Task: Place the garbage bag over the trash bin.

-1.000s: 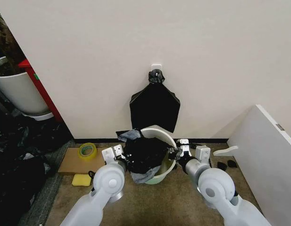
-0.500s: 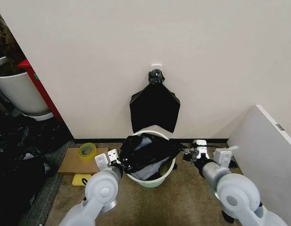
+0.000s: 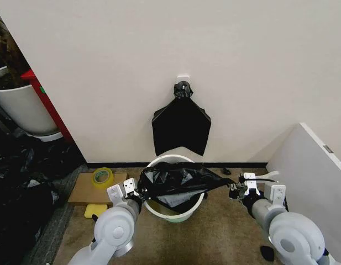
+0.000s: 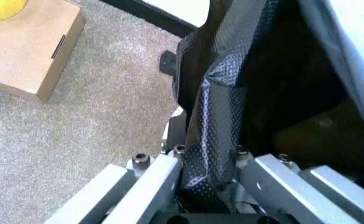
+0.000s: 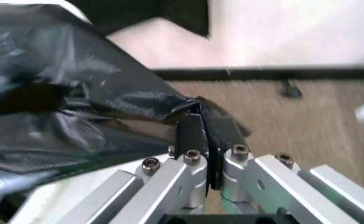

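Observation:
The round cream-white trash bin stands upright on the carpet by the wall. The glossy black garbage bag is stretched sideways over its mouth. My left gripper is at the bin's left rim, shut on the bag's left edge. My right gripper is out past the bin's right side, shut on the bag's pulled-out right corner. The bag's mouth gapes over the bin, and the bin's inside shows below it.
Flat black bags hang from a wall hook behind the bin. A cardboard box with a yellow tape roll lies to the left, a yellow sponge beside it. A white board leans at the right, a large white pot far left.
Both grippers have moved apart, the right one far to the right, stretching the bunched bag wide. The bin has come upright from a tilt.

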Robot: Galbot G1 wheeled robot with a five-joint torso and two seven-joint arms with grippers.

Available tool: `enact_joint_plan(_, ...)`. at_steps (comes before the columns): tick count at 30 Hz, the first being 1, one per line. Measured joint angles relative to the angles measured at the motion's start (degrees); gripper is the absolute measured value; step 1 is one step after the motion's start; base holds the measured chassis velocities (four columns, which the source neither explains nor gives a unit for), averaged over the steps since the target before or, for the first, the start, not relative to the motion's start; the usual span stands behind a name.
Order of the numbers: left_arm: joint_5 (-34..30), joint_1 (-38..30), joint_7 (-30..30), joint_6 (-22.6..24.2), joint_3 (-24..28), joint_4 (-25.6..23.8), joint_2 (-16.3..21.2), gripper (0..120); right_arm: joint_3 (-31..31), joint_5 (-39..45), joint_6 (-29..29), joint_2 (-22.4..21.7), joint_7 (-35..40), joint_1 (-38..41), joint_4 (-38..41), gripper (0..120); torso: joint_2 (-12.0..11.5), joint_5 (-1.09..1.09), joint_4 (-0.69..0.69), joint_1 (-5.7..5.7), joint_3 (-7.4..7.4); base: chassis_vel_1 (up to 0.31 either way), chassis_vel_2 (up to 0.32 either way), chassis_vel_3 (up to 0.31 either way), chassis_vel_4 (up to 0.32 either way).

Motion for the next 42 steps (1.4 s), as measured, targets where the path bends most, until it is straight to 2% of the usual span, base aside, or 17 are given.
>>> enact_joint_plan(1, 0.07, 0.17, 0.13, 0.13, 0.00, -0.41, 0.27, 1, -0.46, -3.57, 1.51, -0.02, -3.22, -0.85, 0.92, 1, 0.00, 0.00, 0.00, 0.00, 0.00, 0.000, 0.000, 0.000, 0.000)
enact_joint_plan(3, 0.12, 0.25, 0.32, 0.37, -0.02, -0.88, 0.75, 1, -1.28, -8.60, 3.89, -0.51, -7.70, -2.34, 2.97, 12, 0.00, -0.01, 0.00, 0.00, 0.00, 0.000, 0.000, 0.000, 0.000)
enact_joint_plan(4, 0.12, 0.25, 0.32, 0.37, -0.02, -0.88, 0.75, 1, -1.28, -8.60, 3.89, -0.51, -7.70, -2.34, 2.97, 12, 0.00, -0.01, 0.00, 0.00, 0.00, 0.000, 0.000, 0.000, 0.000)
enact_joint_plan(7, 0.05, -0.04, 0.59, 0.59, -0.04, -1.20, 1.48, 1, -1.81, -15.82, 6.33, -1.74, -12.10, -5.21, 5.70, 27, 0.00, 0.00, 0.00, 0.01, 0.00, 0.000, 0.000, 0.000, 0.000)
enact_joint_plan(8, 0.05, -0.04, 0.59, 0.59, -0.04, -1.20, 1.48, 1, -1.81, -15.82, 6.33, -1.74, -12.10, -5.21, 5.70, 27, 0.00, 0.00, 0.00, 0.01, 0.00, 0.000, 0.000, 0.000, 0.000)
enact_joint_plan(11, 0.03, -0.51, 1.15, 1.20, -0.04, -1.52, 2.03, 1, -1.77, -26.89, 10.06, -3.42, -16.40, -9.44, 7.85, 41, 0.00, 0.00, 0.00, 0.01, 0.00, 0.000, 0.000, 0.000, 0.000)
enact_joint_plan(12, 0.03, -0.51, 1.15, 1.20, -0.04, -1.52, 2.03, 1, -1.77, -26.89, 10.06, -3.42, -16.40, -9.44, 7.85, 41, 0.00, 0.00, 0.00, 0.01, 0.00, 0.000, 0.000, 0.000, 0.000)
enact_joint_plan(14, 0.01, -0.78, 1.30, 1.38, 0.06, -1.54, 2.17, 1, -1.08, -32.18, 12.72, -4.41, -18.48, -11.94, 8.49, 52, 0.00, 0.00, -0.01, 0.01, 0.00, 0.000, 0.000, 0.000, 0.000)
enact_joint_plan(15, 0.01, -0.78, 1.30, 1.38, 0.06, -1.54, 2.17, 1, -1.08, -32.18, 12.72, -4.41, -18.48, -11.94, 8.49, 52, 0.00, 0.00, -0.01, 0.01, 0.00, 0.000, 0.000, 0.000, 0.000)
enact_joint_plan(17, 0.00, -1.11, 1.40, 1.64, 0.14, -1.54, 2.37, 1, -0.41, -37.34, 16.28, -5.59, -20.35, -13.51, 8.60, 60, 0.00, 0.00, -0.01, 0.01, 0.00, 0.000, 0.000, 0.000, 0.000)
enact_joint_plan(20, 0.34, -1.38, 1.69, 2.30, 0.23, -1.63, 2.98, 1, 0.06, -46.50, 21.93, -7.02, -21.42, -13.74, 8.52, 75, 0.00, 0.00, -0.01, 0.01, 0.00, 0.000, 0.000, 0.000, 0.000)
enact_joint_plan(24, 1.68, -1.25, 2.49, 2.92, 0.33, -1.84, 3.61, 1, 0.13, -49.36, 24.67, -8.59, -23.09, -12.61, 8.53, 83, 0.00, 0.00, -0.02, 0.00, 0.00, 0.000, 0.000, 0.000, 0.000)
enact_joint_plan(26, 4.74, -0.79, 4.36, 3.72, 0.90, -1.93, 4.34, 1, -1.70, -50.84, 27.23, -11.85, -25.54, -8.62, 7.32, 95, 0.00, 0.00, 0.00, 0.01, 0.01, 0.000, 0.000, 0.000, 0.000)
enact_joint_plan(28, 6.29, -0.57, 5.52, 4.24, 1.38, -2.01, 4.75, 1, -3.18, -52.25, 29.10, -13.85, -27.80, -5.56, 6.43, 99, 0.00, 0.02, 0.01, 0.01, 0.01, 0.000, 0.000, 0.000, 0.000)
enact_joint_plan(33, 8.62, -0.52, 8.12, 5.16, 2.43, -2.10, 5.84, 1, -5.03, -52.75, 29.93, -16.95, -32.19, -2.04, 6.16, 100, 0.00, 0.00, 0.01, 0.01, 0.01, 0.000, 0.000, 0.000, 0.000)
enact_joint_plan(35, 10.80, -1.57, 11.57, 6.28, 3.58, -2.00, 7.56, 1, -6.21, -53.38, 30.34, -19.29, -35.01, -0.78, 5.43, 100, 0.00, -0.01, -0.02, 0.01, 0.01, 0.000, 0.000, 0.000, 0.000)
enact_joint_plan(42, 16.50, -4.28, 18.26, 7.60, 5.22, -1.41, 10.52, 1, -10.48, -54.00, 30.92, -20.35, -38.10, 3.74, 3.23, 100, 0.00, 0.00, 0.00, 0.01, 0.01, 0.000, 0.000, 0.000, 0.000)
